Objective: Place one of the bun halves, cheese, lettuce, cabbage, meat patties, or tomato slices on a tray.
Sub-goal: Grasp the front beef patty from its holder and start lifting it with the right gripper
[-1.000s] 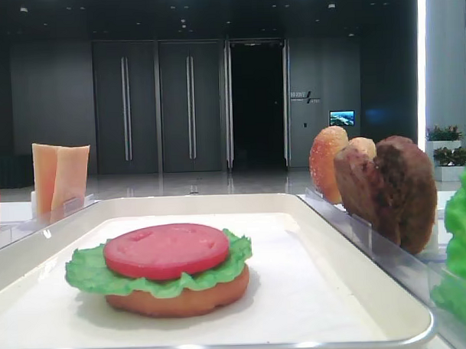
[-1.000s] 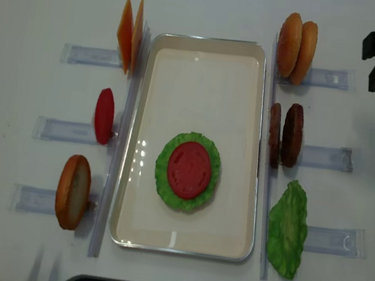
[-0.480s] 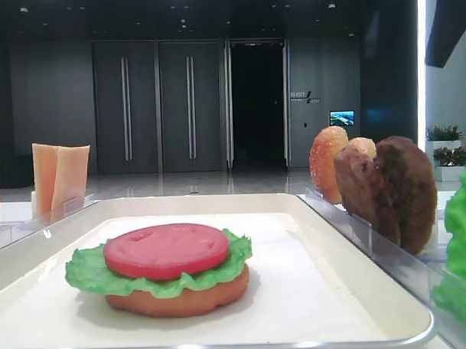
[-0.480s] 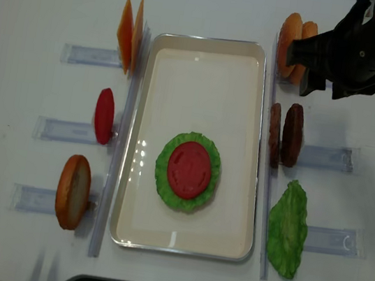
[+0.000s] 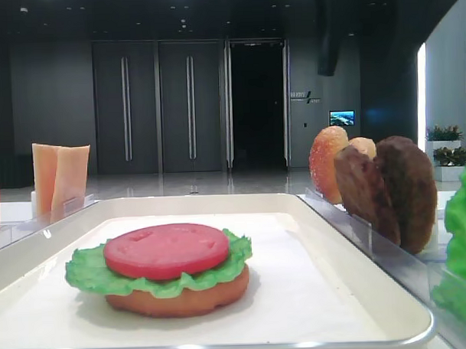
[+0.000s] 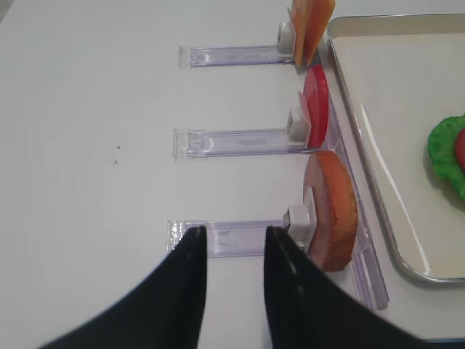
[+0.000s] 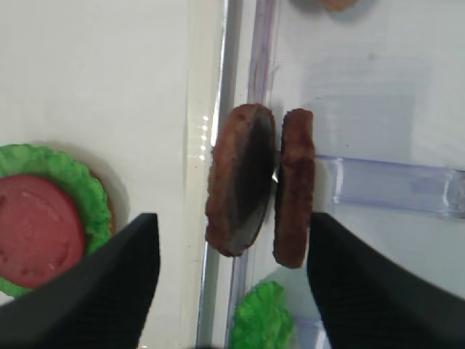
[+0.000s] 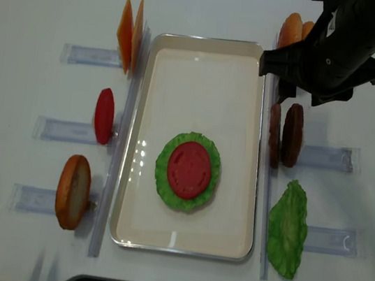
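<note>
The cream tray holds a stack: bun half, lettuce, then a tomato slice. Two dark meat patties stand on edge in a clear rack right of the tray. My right gripper hangs over them, open wide. In the right wrist view the patties lie between its fingers, untouched. My left gripper is open and empty above the rack end beside an upright bun half. A lettuce leaf is in view.
Left of the tray, racks hold cheese slices, a tomato slice and a bun half. On the right are further bun halves, partly behind the arm, and a lettuce leaf.
My right arm has swung in from the right edge to above the meat patties, and its jaws have opened wider. The left gripper stays where it was.
</note>
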